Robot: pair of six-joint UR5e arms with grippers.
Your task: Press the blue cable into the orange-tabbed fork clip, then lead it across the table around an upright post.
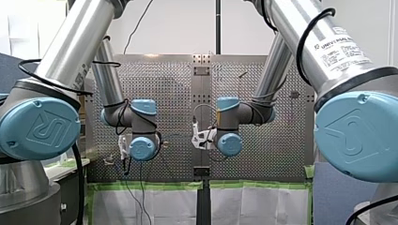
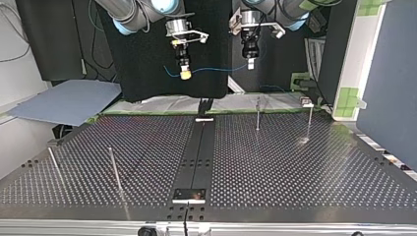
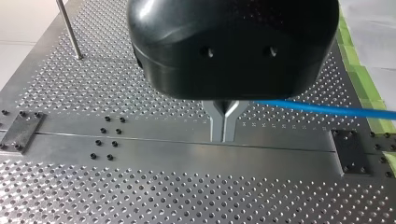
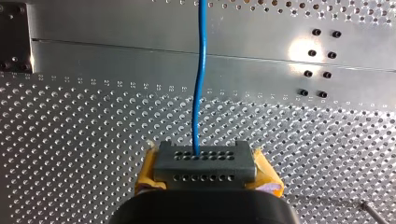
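The blue cable [image 2: 216, 69] hangs in a shallow sag between my two grippers, high above the perforated table [image 2: 275, 162]. My left gripper [image 3: 224, 125], black with metal fingers, is shut on the cable, which runs off to one side of it [image 3: 327, 110]. In the top view that gripper [image 2: 250, 63] is right of centre. My right gripper [image 4: 205, 161], with yellow pads and a grey block, is shut on the blue cable [image 4: 201, 84], which leads straight ahead of it. It shows left of centre in the top view [image 2: 185, 73]. I cannot make out an orange-tabbed clip.
Thin upright posts stand on the table: two at the far right of the top view [image 2: 257, 115] [image 2: 310, 120] and two at the near left [image 2: 114, 169] [image 2: 54, 164]. A dark centre rail [image 2: 199, 152] crosses the table. A small fixture [image 2: 307, 102] sits at the far right edge.
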